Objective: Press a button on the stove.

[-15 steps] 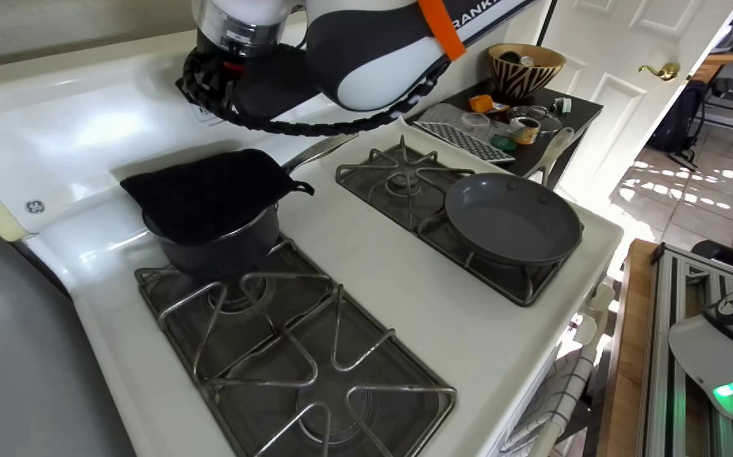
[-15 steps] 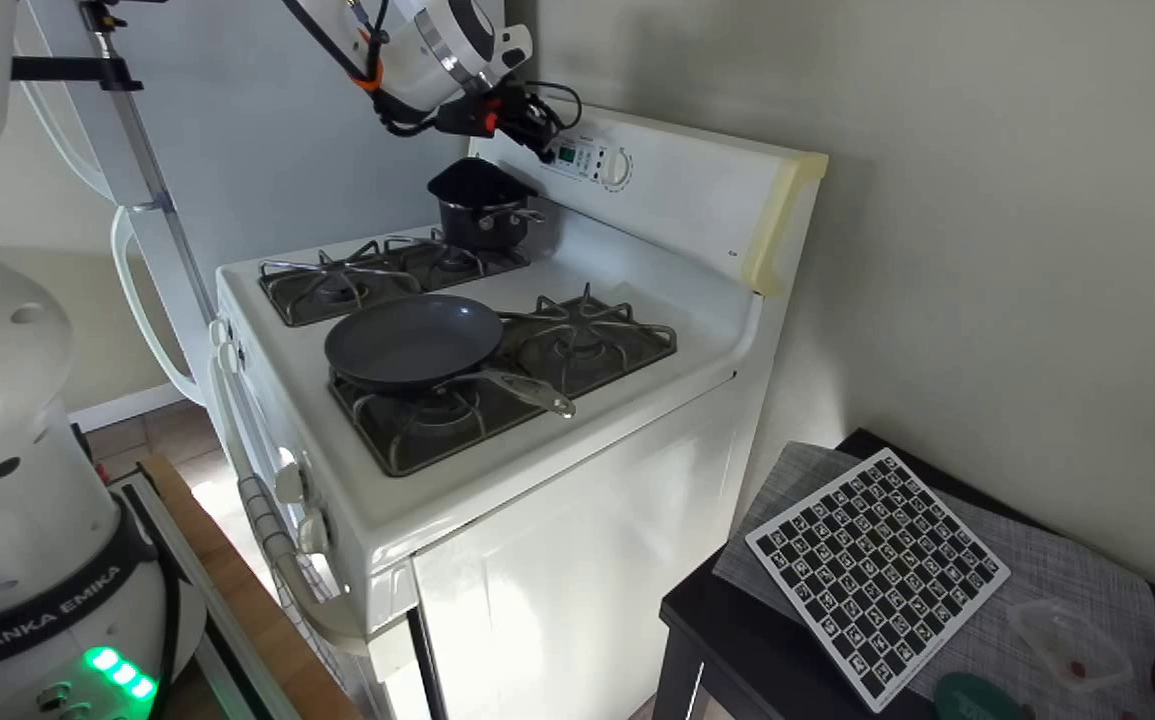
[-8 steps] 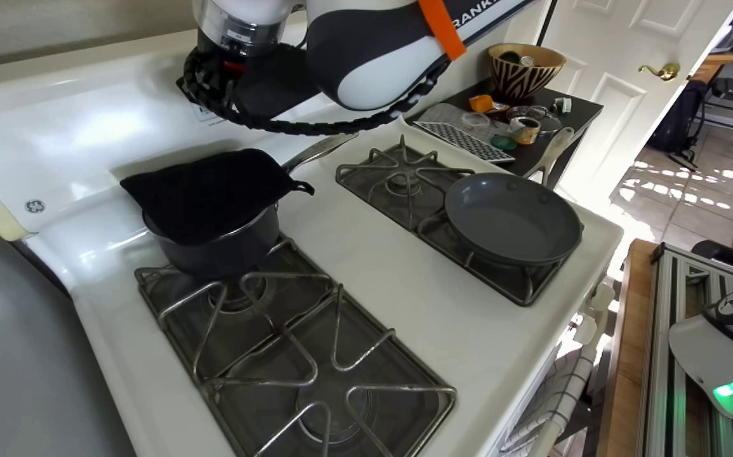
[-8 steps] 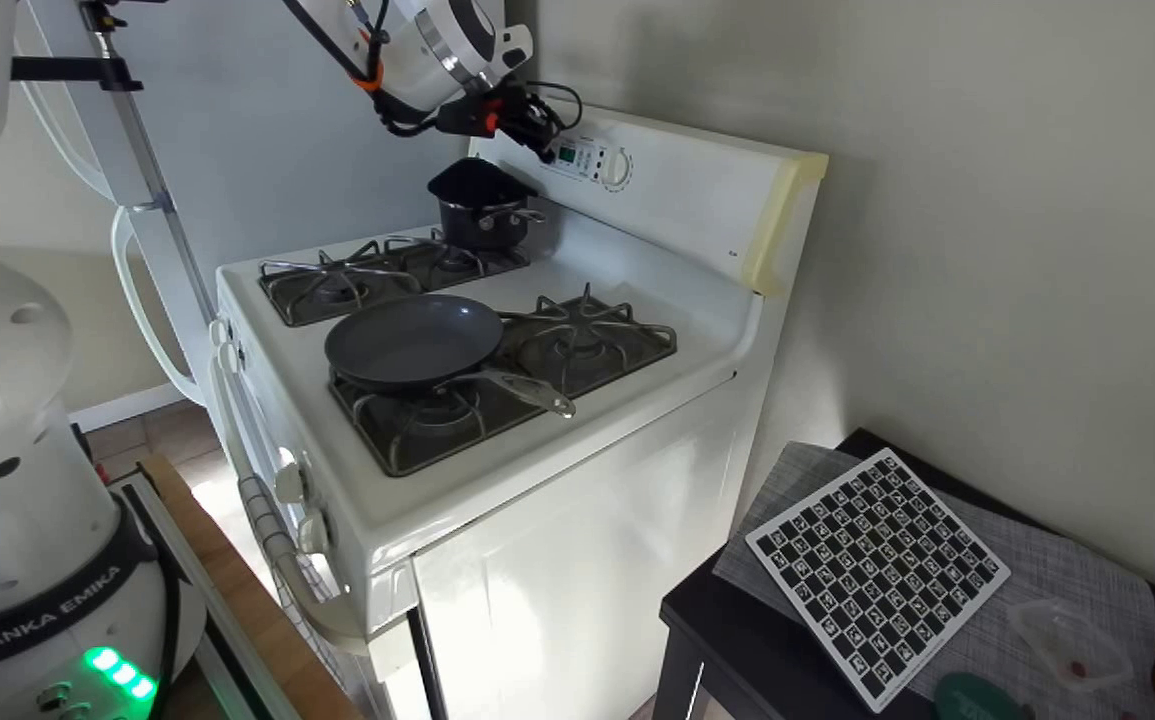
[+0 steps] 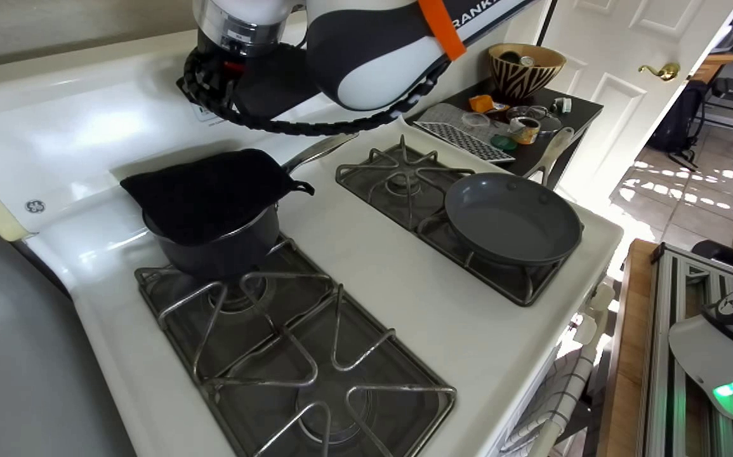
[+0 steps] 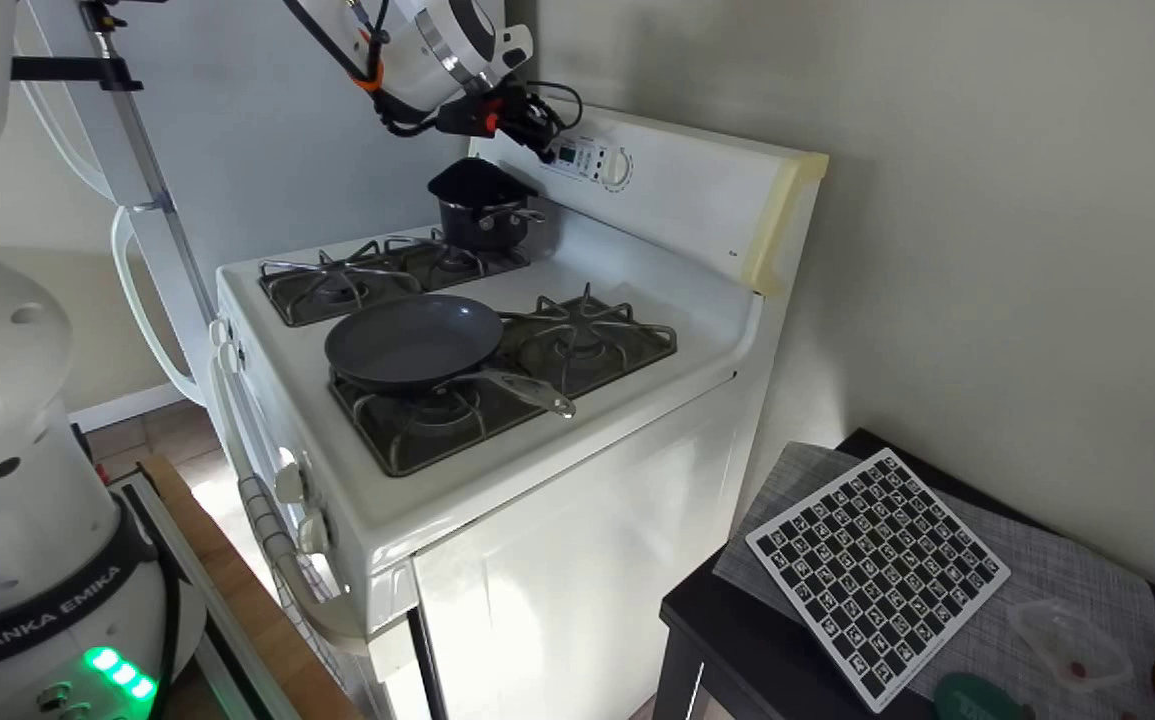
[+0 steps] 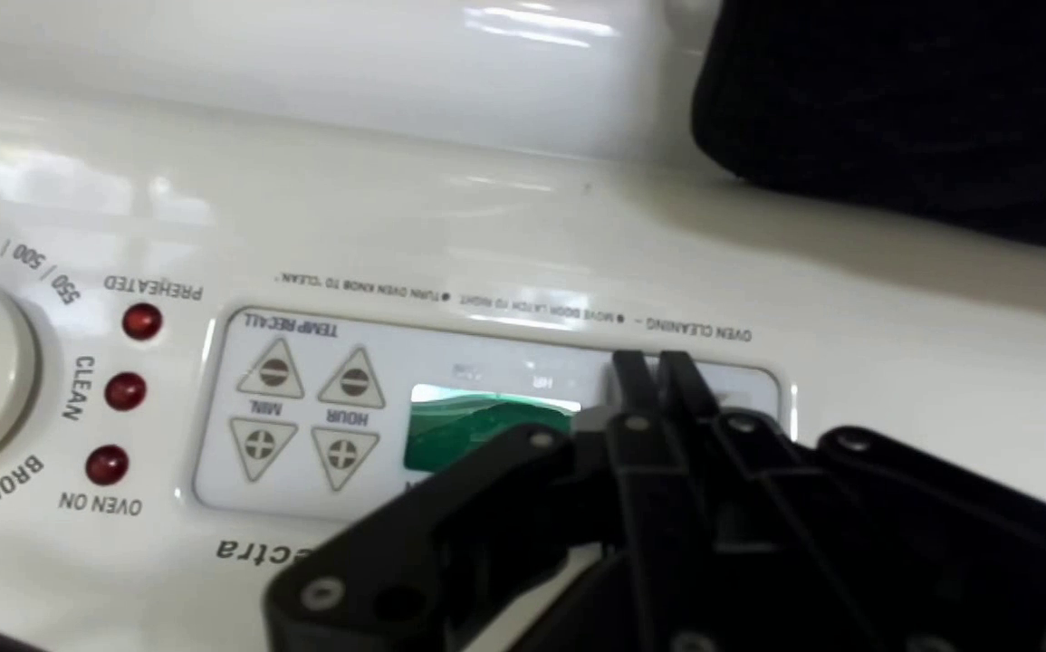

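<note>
On the stove (image 6: 577, 520), a pot (image 6: 475, 228) sits at the rear, a pan (image 6: 412, 345) diagonally opposite at the front, the gripper (image 7: 656, 364) before the back panel (image 6: 682, 205), a table (image 6: 712, 608) alongside.

A kitchen, by its gas stove (image 6: 587, 540), frying pan (image 6: 412, 345) and black pot (image 6: 472, 228).
</note>
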{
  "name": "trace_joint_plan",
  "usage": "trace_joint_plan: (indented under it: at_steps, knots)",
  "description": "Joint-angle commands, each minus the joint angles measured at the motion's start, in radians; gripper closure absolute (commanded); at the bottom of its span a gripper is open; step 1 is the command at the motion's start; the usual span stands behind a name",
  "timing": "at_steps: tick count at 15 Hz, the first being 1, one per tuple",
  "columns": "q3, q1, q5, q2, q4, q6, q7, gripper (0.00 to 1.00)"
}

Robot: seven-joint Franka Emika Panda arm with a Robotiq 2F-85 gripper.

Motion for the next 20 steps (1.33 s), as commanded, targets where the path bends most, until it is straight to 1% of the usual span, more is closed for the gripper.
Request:
trace_joint_plan:
  at_steps: [1,3,8,9,12,13,20]
  knots:
    - [-0.004,-0.005,0.015,0.011,0.009,0.018,-0.032,0.68]
    - [-0.005,-0.002,0.020,-0.002,-0.002,0.003,-0.030,0.53]
    - [-0.002,-0.005,0.041,-0.025,-0.018,-0.012,-0.029,0.08]
    - [-0.001,-0.004,0.045,-0.029,-0.021,-0.017,-0.029,0.01]
    - [-0.004,0.000,0.051,-0.045,-0.031,-0.037,-0.017,0.00]
    - [0.005,-0.003,0.072,-0.053,-0.039,-0.056,-0.024,0.00]
    - [-0.004,0.002,0.058,-0.107,-0.084,-0.072,-0.012,0.00]
